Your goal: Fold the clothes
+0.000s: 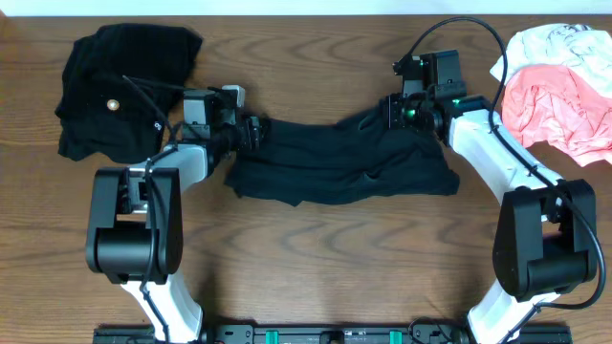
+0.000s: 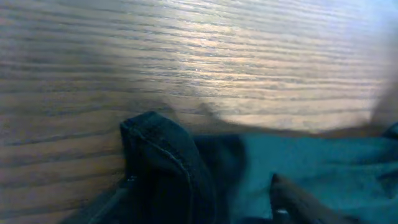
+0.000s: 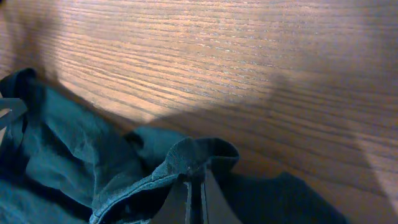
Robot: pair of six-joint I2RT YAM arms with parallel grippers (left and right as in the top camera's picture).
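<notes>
At the middle of the table I see the black shirt lying bunched in a wide strip between both arms. On my right wrist view the right gripper has its jaws pressed together, pinching a curled hem of the shirt; overhead it sits at the shirt's 1 o'clock edge. The left gripper meets the shirt at its 10 o'clock corner, but its wrist view shows only one finger beside a folded hem, though its jaws stand over half open; I cannot tell whether they are moving. A black pile with a pale button lies at the table's 10 o'clock; a pink garment and a white garment touch at 2 o'clock
</notes>
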